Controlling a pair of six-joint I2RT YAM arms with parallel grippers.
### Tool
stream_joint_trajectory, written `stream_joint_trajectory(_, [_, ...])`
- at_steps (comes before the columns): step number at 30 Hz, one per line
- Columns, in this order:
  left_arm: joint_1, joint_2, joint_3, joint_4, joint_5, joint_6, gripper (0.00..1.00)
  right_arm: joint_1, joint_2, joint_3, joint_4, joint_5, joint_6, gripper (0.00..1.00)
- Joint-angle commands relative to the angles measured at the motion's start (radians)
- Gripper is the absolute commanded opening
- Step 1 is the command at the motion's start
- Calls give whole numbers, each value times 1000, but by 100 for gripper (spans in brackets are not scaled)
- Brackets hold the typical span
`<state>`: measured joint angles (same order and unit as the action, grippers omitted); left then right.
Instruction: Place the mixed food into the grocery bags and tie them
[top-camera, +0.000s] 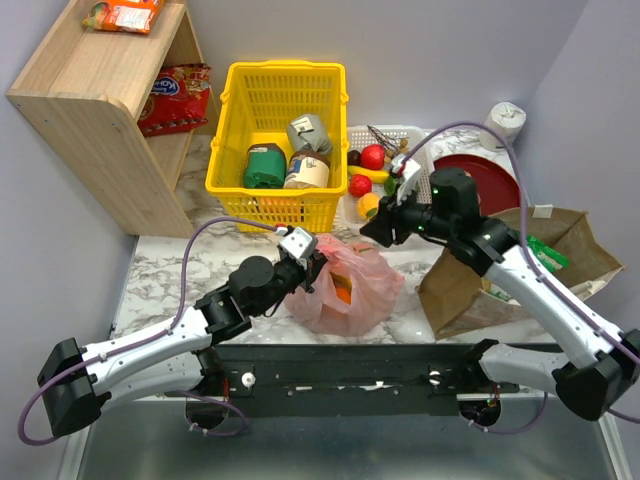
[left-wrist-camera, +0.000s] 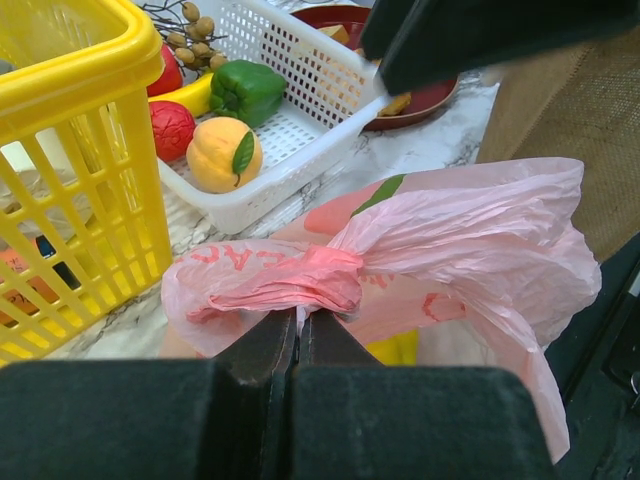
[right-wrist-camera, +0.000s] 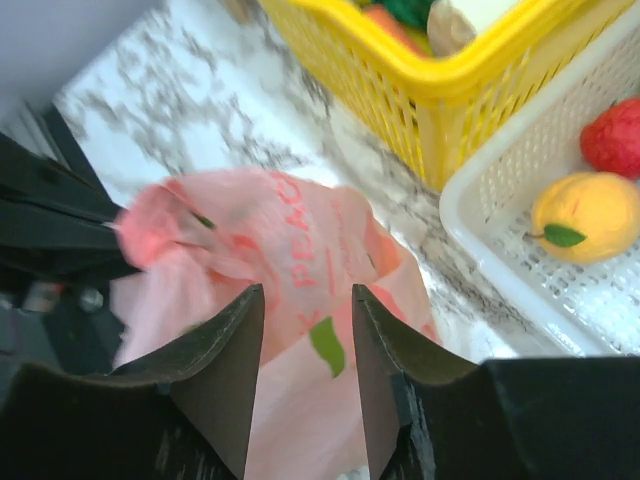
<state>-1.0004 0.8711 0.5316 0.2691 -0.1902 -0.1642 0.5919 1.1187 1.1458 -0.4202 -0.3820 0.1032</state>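
Observation:
The thin pink plastic bag (top-camera: 350, 290) lies on the marble table between the arms. My left gripper (left-wrist-camera: 298, 318) is shut on its bunched handle (left-wrist-camera: 285, 280) at the bag's left top. An orange round shape (top-camera: 344, 291) and a yellow shape (left-wrist-camera: 398, 348) show through the plastic. My right gripper (right-wrist-camera: 307, 300) hangs open just above the bag (right-wrist-camera: 300, 250), with nothing between its fingers. The brown paper bag (top-camera: 520, 275) stands upright at the right, under the right arm. A green packet (top-camera: 548, 256) shows at its opening.
A yellow basket (top-camera: 275, 190) with tins and jars stands behind the pink bag. Beside it, a white tray (left-wrist-camera: 250, 205) holds toy fruit and a red plate (top-camera: 495, 180) sits further right. A wooden shelf (top-camera: 110, 110) with snack packets fills the far left.

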Motion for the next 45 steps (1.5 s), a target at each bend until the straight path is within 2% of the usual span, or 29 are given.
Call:
stream_joint_trajectory(1, [6,-9,-2,41,15,19,0,2,58,-139,69,-79,-158,49])
stream_joint_trajectory(6, [6,2,7,42,9,15,0,74,3,-271,207,-124,-209,56])
stream_joint_trajectory(10, [6,15,19,28,26,6,0,103,-45,-362,383,-124,-220,69])
stream_joint_trajectory(13, [6,19,27,21,52,-9,0,109,-48,-414,489,-101,-223,72])
stream_joint_trajectory(19, [6,20,39,12,80,-43,0,115,-4,-437,573,-81,-253,73])
stream_joint_trajectory(30, [13,12,53,-10,144,-74,0,131,42,-459,681,-149,-278,71])
stream_joint_trajectory(36, [31,34,62,-1,176,-89,0,147,78,-440,655,-210,-275,47])
stream_joint_trajectory(39, [37,51,74,-7,179,-97,0,154,79,-429,629,-189,-251,28])
stream_joint_trajectory(40, [39,57,77,-11,170,-100,0,154,78,-419,601,-164,-235,13])
stream_joint_trajectory(43, [43,60,99,-48,143,-101,2,154,66,-406,555,-103,-186,2])
stream_joint_trajectory(44, [45,59,110,-86,117,-100,20,154,61,-405,545,-88,-172,1])
stream_joint_trajectory(45, [45,55,134,-109,103,-94,28,154,55,-402,531,-74,-157,1])
